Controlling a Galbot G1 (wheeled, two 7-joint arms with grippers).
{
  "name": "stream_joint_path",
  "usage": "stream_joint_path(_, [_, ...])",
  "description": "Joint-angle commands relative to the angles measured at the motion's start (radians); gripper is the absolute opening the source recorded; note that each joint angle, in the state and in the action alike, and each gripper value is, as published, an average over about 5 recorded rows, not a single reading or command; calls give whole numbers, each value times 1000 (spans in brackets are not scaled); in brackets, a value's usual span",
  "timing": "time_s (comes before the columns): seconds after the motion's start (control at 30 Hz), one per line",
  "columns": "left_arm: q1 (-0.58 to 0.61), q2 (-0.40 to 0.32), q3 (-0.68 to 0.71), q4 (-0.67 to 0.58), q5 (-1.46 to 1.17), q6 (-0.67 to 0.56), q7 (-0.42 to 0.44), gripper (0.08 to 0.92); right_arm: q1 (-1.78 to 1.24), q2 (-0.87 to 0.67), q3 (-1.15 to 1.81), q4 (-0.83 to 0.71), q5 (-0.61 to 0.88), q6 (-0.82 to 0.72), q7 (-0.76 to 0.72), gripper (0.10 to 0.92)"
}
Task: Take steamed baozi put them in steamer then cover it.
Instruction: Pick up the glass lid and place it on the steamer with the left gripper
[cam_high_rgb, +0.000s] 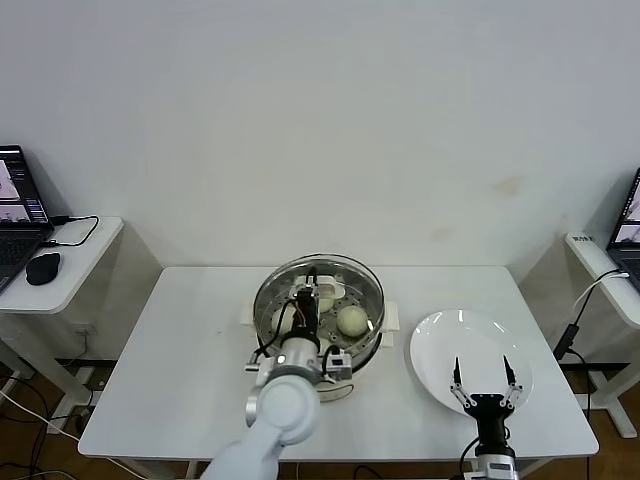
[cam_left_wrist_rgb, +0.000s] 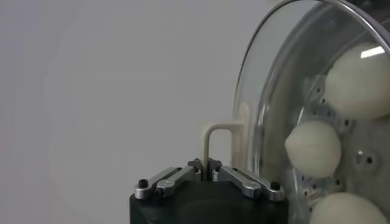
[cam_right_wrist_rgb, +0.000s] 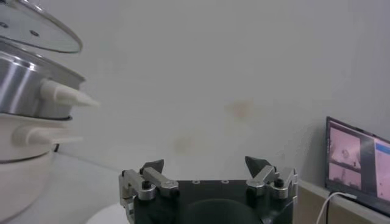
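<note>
The steamer (cam_high_rgb: 368, 300) stands at the table's middle, a shiny steel pot (cam_right_wrist_rgb: 24, 85) on a cream base (cam_right_wrist_rgb: 18, 176). Steamed baozi (cam_high_rgb: 351, 320) lie inside on the perforated tray; three cream buns (cam_left_wrist_rgb: 312, 148) show through the glass. My left gripper (cam_high_rgb: 305, 303) is shut on the cream handle (cam_left_wrist_rgb: 210, 143) of the cover (cam_left_wrist_rgb: 274, 91), holding the clear lid over the pot. In the right wrist view the cover (cam_right_wrist_rgb: 36, 27) sits tilted, with a gap above the pot's rim. My right gripper (cam_high_rgb: 483, 376) stands open over the white plate (cam_high_rgb: 440, 340), with nothing between its fingers (cam_right_wrist_rgb: 259, 165).
The plate is bare, right of the steamer. Side tables flank the work table: the left one carries a laptop (cam_high_rgb: 18, 205) and a mouse (cam_high_rgb: 43, 267), the right one a laptop (cam_right_wrist_rgb: 356, 159) with cables. The table's front edge runs close to both arms.
</note>
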Motion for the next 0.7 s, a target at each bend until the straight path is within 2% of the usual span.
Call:
stream_joint_path(0.03, [7,-59,9,50,131,-21,7,128,3,0,-3,-4,-7,2,4,823])
stream_joint_path(0.7, [14,-76,-23,90,173,-42,-4,128,-3,-1,-8,-8,-6,13,-3,823])
